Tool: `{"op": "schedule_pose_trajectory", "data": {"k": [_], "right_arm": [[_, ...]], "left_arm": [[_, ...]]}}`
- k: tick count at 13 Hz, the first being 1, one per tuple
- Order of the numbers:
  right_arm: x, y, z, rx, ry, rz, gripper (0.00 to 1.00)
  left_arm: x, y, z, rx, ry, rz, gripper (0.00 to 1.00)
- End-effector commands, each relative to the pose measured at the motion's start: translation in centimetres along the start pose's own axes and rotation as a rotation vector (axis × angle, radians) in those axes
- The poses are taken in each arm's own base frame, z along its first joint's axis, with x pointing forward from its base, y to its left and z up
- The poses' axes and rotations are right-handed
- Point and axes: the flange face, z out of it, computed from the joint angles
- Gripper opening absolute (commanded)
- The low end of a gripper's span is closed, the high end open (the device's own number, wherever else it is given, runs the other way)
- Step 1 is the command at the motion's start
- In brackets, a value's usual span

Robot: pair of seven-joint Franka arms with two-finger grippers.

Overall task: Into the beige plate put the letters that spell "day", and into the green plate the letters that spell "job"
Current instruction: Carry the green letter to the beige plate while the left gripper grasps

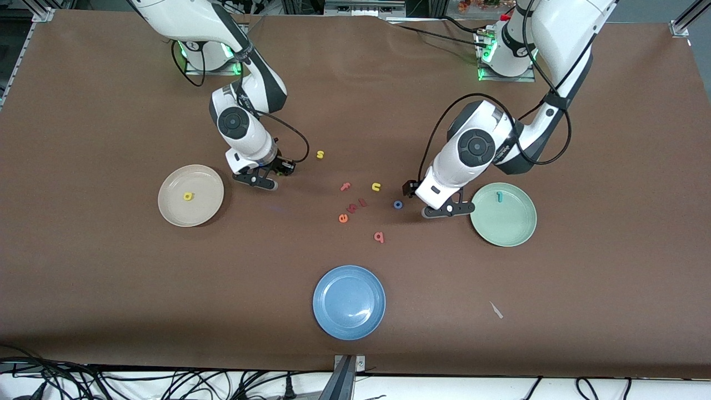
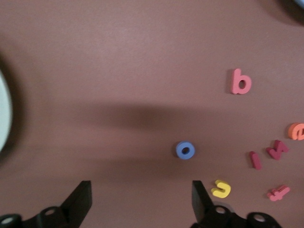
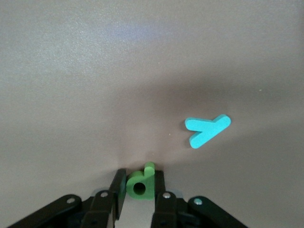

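Green d (image 3: 140,183) pinched in right end effector (image 3: 139,187)

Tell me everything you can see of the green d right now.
The green d is a small, thick foam letter, matte bright green, with a round hole through its bowl and a short stem. It is level, pinched between the right gripper fingers, which are shut on its side edges. It sits low over the bare brown table, with the teal y lying flat close by. Whether it touches the table cannot be told.
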Motion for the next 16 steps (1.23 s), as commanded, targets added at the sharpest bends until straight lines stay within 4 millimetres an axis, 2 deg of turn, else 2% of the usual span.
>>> {"op": "schedule_pose_trajectory", "data": {"k": [1,3,5,6,7,10,11,13,16], "right_arm": [[-0.4,0.1,0.8,0.0,0.001,0.0,0.26],[-0.3,-0.2,0.1,0.006,0.003,0.002,0.22],[-0.1,-0.5,-0.9,0.013,0.011,0.02,0.18],[0.0,-0.6,-1.4,0.009,0.006,0.02,0.15],[0.3,-0.6,-2.2,0.001,-0.001,0.019,0.15],[3.3,0.1,-6.5,-0.044,-0.038,0.036,0.15],[4.6,1.2,-7.5,-0.063,-0.054,0.022,0.15],[6.9,3.9,-8.9,-0.081,-0.066,-0.031,0.15],[10.4,8.9,-9.4,-0.09,-0.057,-0.127,0.15]], "left_arm": [[0.1,1.8,1.3,-0.042,0.025,-0.011,0.83],[-0.7,3.2,3.9,-0.03,0.051,0.041,0.78],[-0.3,4.4,5.3,-0.006,0.095,0.049,0.77],[-0.7,5.0,6.0,0.014,0.11,0.045,0.74],[-0.7,5.0,6.5,0.031,0.125,0.05,0.71],[-0.9,4.8,8.1,0.048,0.116,0.063,0.66],[-1.8,5.6,9.3,0.053,0.102,0.08,0.63],[-1.8,6.1,9.6,0.076,0.126,0.093,0.63],[-1.7,6.1,10.0,0.083,0.127,0.097,0.6]]}}
